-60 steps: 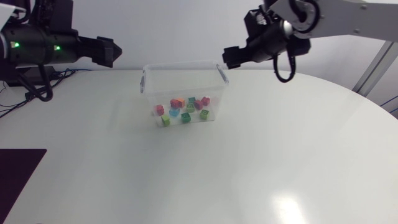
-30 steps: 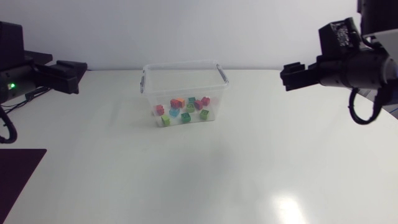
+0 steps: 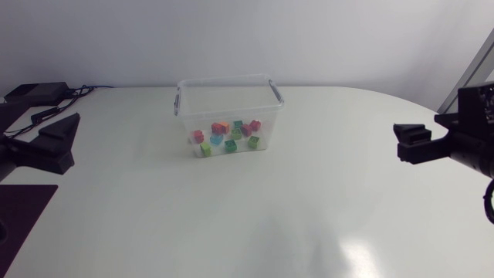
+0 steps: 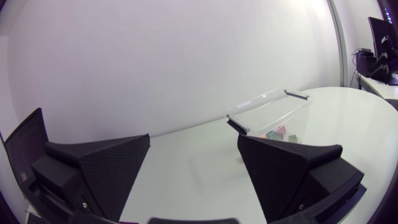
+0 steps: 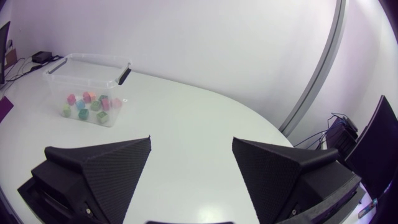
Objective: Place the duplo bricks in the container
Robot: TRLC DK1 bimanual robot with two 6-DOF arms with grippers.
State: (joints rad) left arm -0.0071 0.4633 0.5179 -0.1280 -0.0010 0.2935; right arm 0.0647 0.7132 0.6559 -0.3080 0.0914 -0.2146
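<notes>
A clear plastic container [image 3: 229,86] with grey handles stands at the back middle of the table, and several coloured duplo bricks [image 3: 228,136] lie on its floor. My left gripper [image 3: 55,144] is above the table's left edge, open and empty, well away from the container. Over the right edge my right gripper [image 3: 413,144] is also open and empty. The left wrist view has its gripper [image 4: 193,171] open, with the container [image 4: 273,107] and bricks [image 4: 278,132] far ahead. The right wrist view has its gripper [image 5: 191,165] open, with the container [image 5: 81,65] and bricks [image 5: 90,104] far ahead.
A dark flat panel [image 3: 21,224] lies at the front left corner. A black device with cables [image 3: 38,94] sits at the back left edge. White tabletop [image 3: 255,208] spreads in front of the container and to both sides.
Both arms have drawn back from beside the container's top, outward to the table's left and right edges. The container and bricks have not moved.
</notes>
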